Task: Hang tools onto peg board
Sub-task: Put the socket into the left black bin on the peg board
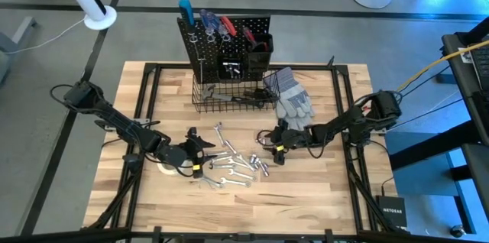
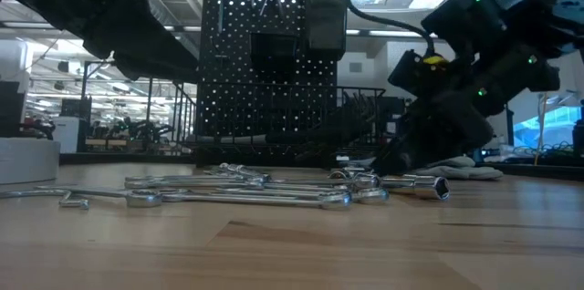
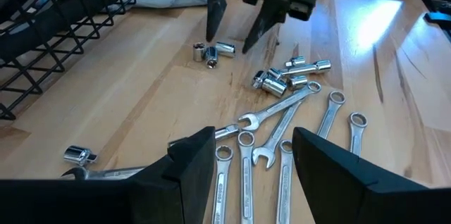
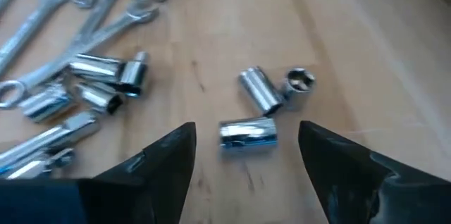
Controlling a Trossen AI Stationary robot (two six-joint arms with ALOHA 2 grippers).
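Fingers of the right gripper spread, straddling a socket.

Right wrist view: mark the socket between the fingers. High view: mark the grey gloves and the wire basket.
socket (image 4: 248, 134), right wrist view, middle of its chrome barrel.
grey gloves (image 1: 291, 95), high view, palm of the top glove.
wire basket (image 1: 200, 106), high view, its front-left rim.
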